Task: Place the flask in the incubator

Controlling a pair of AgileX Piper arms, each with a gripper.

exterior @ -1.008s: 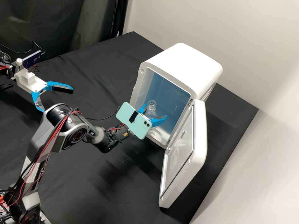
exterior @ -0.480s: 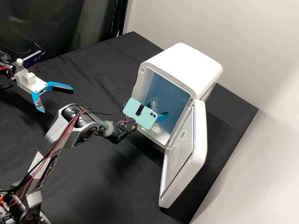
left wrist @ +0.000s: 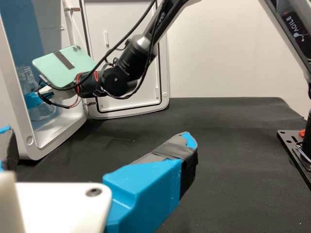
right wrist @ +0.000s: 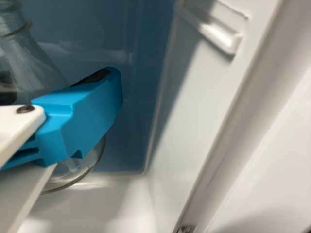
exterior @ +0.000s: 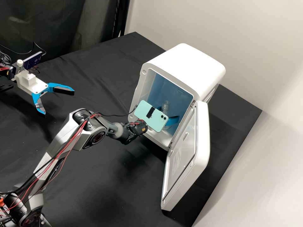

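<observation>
Surface: black cloth-covered surface [exterior: 104,176] against a plain white wall [exterior: 240,37].
Left pincer: white left pincer with blue fingers [exterior: 58,102] hangs over the left edge of the surface, spread wide and holding nothing, well apart from the incubator.
Right arm: dark grey right arm [exterior: 82,132] crosses the middle of the surface, with a mint-green phone [exterior: 151,115] strapped at its wrist.
Flask: clear glass conical flask [right wrist: 29,53] stands upright, low inside the chamber. Whether its base rests on the floor cannot be told.
Right pincer: right pincer [exterior: 169,114] is inside the chamber, gripping the flask's body.
Incubator: white boxy incubator with a blue lining [exterior: 186,63] sits at the right edge of the surface. Its white door [exterior: 189,151] is swung wide toward the near right corner.
Step in hand: probably setting the flask down.
Doing it well: settle the base flat on the chamber floor before letting go. Part the fingers only slightly, since the side wall is close. Draw straight back out so neither fingers nor phone brush the neck or frame. Leave the flask deep enough for the door to shut.
</observation>
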